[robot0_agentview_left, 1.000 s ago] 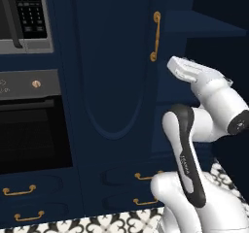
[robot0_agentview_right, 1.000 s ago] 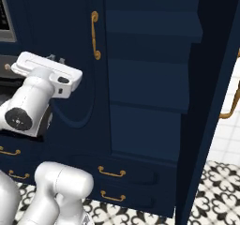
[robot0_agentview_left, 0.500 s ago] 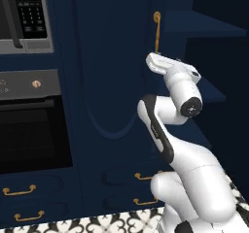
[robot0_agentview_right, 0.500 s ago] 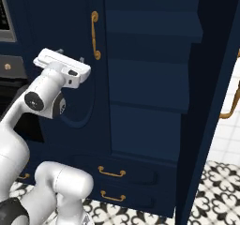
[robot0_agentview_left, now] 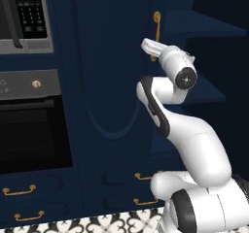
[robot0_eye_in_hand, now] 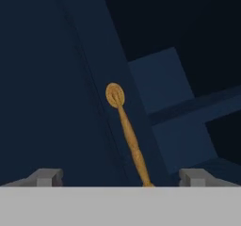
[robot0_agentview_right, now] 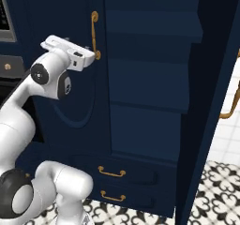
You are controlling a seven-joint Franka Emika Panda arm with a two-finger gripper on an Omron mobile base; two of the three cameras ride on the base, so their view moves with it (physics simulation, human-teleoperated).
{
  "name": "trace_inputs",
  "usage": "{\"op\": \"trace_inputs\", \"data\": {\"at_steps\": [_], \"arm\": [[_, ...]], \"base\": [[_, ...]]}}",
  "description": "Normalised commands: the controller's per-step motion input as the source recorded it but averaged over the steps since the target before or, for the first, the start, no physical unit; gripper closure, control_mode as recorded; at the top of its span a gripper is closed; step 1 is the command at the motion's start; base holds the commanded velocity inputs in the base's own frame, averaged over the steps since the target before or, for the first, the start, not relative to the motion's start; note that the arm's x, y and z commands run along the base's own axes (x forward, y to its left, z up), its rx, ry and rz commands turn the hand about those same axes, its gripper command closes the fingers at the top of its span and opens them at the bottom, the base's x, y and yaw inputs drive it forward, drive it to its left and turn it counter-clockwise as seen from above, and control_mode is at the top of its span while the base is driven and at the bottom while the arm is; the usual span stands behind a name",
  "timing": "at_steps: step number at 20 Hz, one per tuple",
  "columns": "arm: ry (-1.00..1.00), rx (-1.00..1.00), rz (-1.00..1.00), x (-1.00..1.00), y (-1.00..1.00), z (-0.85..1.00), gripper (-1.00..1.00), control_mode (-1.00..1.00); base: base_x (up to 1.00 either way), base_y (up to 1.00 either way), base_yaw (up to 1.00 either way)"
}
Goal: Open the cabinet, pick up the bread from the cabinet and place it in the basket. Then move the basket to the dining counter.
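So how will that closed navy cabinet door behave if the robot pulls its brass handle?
The tall closed navy cabinet door probably swings stiffly as one rigid panel. Its long curved brass handle looks thin and smooth, so the fingers may slip along it.

The cabinet (robot0_agentview_right: 140, 78) is tall and dark navy. Its right door (robot0_agentview_right: 211, 93) stands swung wide open, its brass handle (robot0_agentview_right: 229, 108) facing out, baring navy shelves (robot0_agentview_right: 145, 62) inside. The left door (robot0_agentview_left: 112, 76), with an arched panel, is shut; its long curved brass handle (robot0_eye_in_hand: 128, 135) runs along the inner edge.
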Motion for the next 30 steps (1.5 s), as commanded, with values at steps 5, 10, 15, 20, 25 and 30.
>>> {"op": "trace_inputs", "data": {"at_steps": [5,10,15,20,25,30], "arm": [[0.13,-0.09,0.0,0.04,-0.36,0.07,-1.0,-1.0],[0.1,-0.08,0.05,0.0,-0.15,0.13,-1.0,-1.0],[0.17,-0.11,0.07,0.16,0.15,0.05,-1.0,-1.0],[0.1,-0.06,0.03,0.17,0.12,0.0,-1.0,-1.0],[0.04,0.0,0.0,0.26,0.0,-0.17,-1.0,-1.0],[0.03,0.0,0.0,0.32,0.0,-0.09,-1.0,-1.0]], "base": [[0.0,0.0,0.0],[0.0,0.0,0.0],[0.0,0.0,0.0],[0.0,0.0,0.0],[0.0,0.0,0.0],[0.0,0.0,0.0]]}}
